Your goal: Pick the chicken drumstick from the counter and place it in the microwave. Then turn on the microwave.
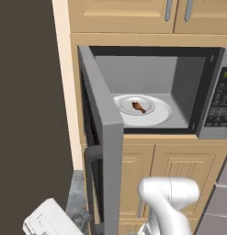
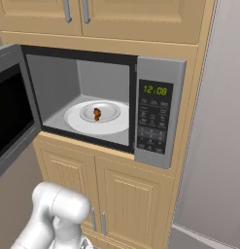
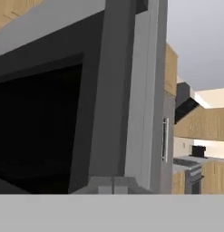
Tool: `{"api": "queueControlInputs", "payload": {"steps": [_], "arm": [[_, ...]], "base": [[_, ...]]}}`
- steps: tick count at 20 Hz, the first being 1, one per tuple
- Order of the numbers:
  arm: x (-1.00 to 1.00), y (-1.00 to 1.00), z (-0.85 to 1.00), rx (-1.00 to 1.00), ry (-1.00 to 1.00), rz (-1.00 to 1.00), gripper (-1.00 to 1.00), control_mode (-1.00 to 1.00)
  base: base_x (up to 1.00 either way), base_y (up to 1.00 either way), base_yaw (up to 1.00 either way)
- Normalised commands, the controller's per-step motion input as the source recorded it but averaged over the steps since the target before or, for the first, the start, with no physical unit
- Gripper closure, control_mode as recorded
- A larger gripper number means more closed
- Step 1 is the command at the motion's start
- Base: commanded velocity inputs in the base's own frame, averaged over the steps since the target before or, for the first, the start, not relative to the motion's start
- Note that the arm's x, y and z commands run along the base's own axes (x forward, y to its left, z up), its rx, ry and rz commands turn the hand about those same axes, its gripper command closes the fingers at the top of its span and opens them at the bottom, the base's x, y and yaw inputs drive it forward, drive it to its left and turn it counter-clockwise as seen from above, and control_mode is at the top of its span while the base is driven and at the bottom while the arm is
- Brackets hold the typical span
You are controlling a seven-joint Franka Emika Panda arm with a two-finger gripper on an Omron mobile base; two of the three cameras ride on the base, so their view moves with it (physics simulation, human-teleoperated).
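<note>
Chicken drumstick (image 1: 139, 108) lies in the left base view just above mid-frame, on a small plate (image 1: 149, 102) that rests on the white turntable (image 1: 158, 117) inside the microwave (image 1: 211, 131). Its long axis slants from upper left to lower right. The microwave door (image 1: 105, 137) stands swung out toward the camera, its grey edge running down the left-centre of the frame. The white arm's elbow sits at bottom centre, to the right of the door edge. The keypad panel (image 1: 220, 103) is at the far right edge.

From the right base view, the drumstick (image 2: 97, 114) sits centre-left on the same plate (image 2: 109, 110), looking short and nearly upright from this side. The door (image 2: 12, 112) hangs open at the left edge, black window facing in. The keypad panel (image 2: 154, 116) is right of centre, its green clock lit. The arm rises at the lower left, below the door.

Seen from the hand view, the door's dark window (image 3: 41, 131) spreads across the left, and its grey edge (image 3: 143, 90) runs top to bottom at centre, very close to the camera. The pincer is fully closed with nothing in it. My judgement: the placing is done, and the coming move turns on this door, which lies directly ahead of the closed fingers and must be pushed shut before the keypad can be pressed.
</note>
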Motion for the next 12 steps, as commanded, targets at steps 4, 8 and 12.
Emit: {"api": "queueControlInputs", "payload": {"steps": [4,8,12], "arm": [[0.41,-0.5,0.0,0.02,-0.08,-0.09,1.0,-1.0],[0.47,-0.53,0.0,0.03,-0.07,-0.06,1.0,-1.0],[0.26,-0.54,0.0,0.03,-0.07,-0.04,1.0,-1.0]], "base": [[0.0,0.0,0.0],[0.0,0.0,0.0],[0.0,0.0,0.0]]}}
